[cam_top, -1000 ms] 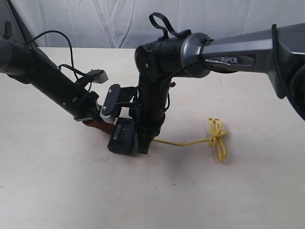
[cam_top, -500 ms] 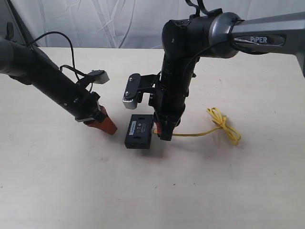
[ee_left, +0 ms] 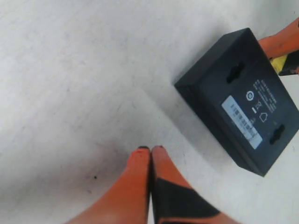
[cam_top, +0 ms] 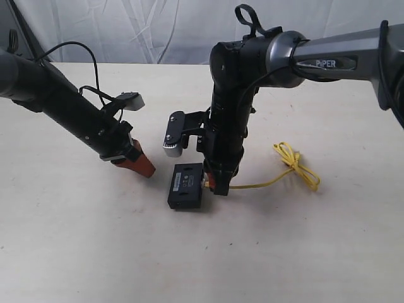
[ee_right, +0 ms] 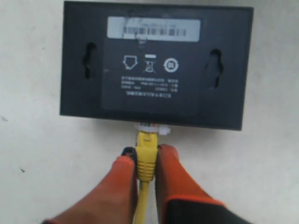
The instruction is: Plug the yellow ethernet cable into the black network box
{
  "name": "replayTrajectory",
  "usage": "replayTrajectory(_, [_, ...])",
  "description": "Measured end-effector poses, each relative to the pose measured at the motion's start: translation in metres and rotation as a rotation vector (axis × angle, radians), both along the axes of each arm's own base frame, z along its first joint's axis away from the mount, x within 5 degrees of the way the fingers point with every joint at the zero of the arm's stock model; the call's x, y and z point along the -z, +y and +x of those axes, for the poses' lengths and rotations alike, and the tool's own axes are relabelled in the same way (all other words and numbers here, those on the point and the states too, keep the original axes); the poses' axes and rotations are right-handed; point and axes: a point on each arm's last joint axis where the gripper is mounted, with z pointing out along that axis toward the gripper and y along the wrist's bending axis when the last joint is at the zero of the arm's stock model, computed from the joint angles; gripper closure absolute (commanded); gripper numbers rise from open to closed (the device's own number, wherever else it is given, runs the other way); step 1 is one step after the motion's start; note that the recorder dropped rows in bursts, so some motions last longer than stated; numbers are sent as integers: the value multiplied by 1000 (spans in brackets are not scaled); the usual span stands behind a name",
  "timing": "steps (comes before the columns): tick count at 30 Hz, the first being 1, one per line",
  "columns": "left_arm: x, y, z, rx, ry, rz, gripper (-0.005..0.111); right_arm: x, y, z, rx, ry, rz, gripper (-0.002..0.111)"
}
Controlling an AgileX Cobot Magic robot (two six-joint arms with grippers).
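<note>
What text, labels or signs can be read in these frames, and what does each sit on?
"PiPER": on the right arm's grey link.
Barcode label on the black network box: digits too small to read.
White print below three symbols on the box: blurred, unreadable.

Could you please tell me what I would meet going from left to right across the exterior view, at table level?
The left gripper, jaws closed on nothing → black box → right gripper, jaws pinching the cable's plug → yellow cable, ending in its knot.
</note>
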Motion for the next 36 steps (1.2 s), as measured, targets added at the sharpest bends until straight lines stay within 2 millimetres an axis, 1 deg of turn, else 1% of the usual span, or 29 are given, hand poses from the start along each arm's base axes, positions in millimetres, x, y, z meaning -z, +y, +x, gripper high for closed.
replayTrajectory(7, [0, 0, 0, 0, 0, 0, 107, 12, 0, 1, -2, 14, -17, 109])
replayTrajectory(8, [0, 0, 0, 0, 0, 0, 107, 13, 0, 1, -3, 16, -18, 108])
replayTrajectory(9, [0, 0, 0, 0, 0, 0, 107, 14, 0, 1, -4, 18, -20, 104])
replayTrajectory(11, [0, 0, 0, -1, -1, 0, 107, 15, 0, 1, -4, 22, -22, 91])
replayTrajectory(13, [0, 0, 0, -1, -2, 1, 107, 15, 0, 0, -6, 31, -27, 70])
replayTrajectory(15, [0, 0, 0, -1, -2, 1, 107, 15, -1, -1, -9, 39, -33, 46])
replayTrajectory(16, [0, 0, 0, -1, -2, 1, 107, 15, -2, -1, -11, 41, -40, 37])
replayTrajectory(17, [0, 0, 0, -1, -2, 1, 107, 15, -2, -1, -7, 40, -48, 33])
replayTrajectory(18, [0, 0, 0, -1, -2, 1, 107, 15, -3, 0, -5, 36, -55, 32])
replayTrajectory(21, [0, 0, 0, -2, -3, 2, 107, 15, -5, 0, 8, 27, -74, 38])
replayTrajectory(23, [0, 0, 0, -3, -4, 2, 107, 13, -5, 1, 15, 14, -73, 46])
replayTrajectory(25, [0, 0, 1, -5, -5, 3, 107, 7, -4, 2, 26, -3, -62, 55])
replayTrajectory(26, [0, 0, 1, -5, -5, 3, 107, 2, -4, 2, 29, -16, -53, 70])
replayTrajectory(27, [0, 0, 1, -10, -4, -3, 107, -6, -4, 2, 39, -36, -40, 80])
replayTrajectory(28, [-1, -1, 1, -18, -3, -10, 107, -10, -4, 2, 48, -47, -32, 103])
replayTrajectory(29, [-2, -2, 3, -37, -3, -26, 107, -18, -5, 3, 75, -64, -23, 108])
replayTrajectory(30, [-3, -3, 4, -44, -2, -31, 107, -21, -6, 3, 99, -71, -22, 108])
replayTrajectory(32, [-5, -3, 7, -76, 3, -34, 107, -26, -11, 8, 200, -106, -45, 108])
replayTrajectory(34, [-14, 0, 9, -128, -11, 8, 107, -33, -25, 17, 349, -162, -100, 108])
replayTrajectory(36, [-31, 5, 11, -183, -52, 76, 107, -47, -44, 27, 506, -202, -115, 108])
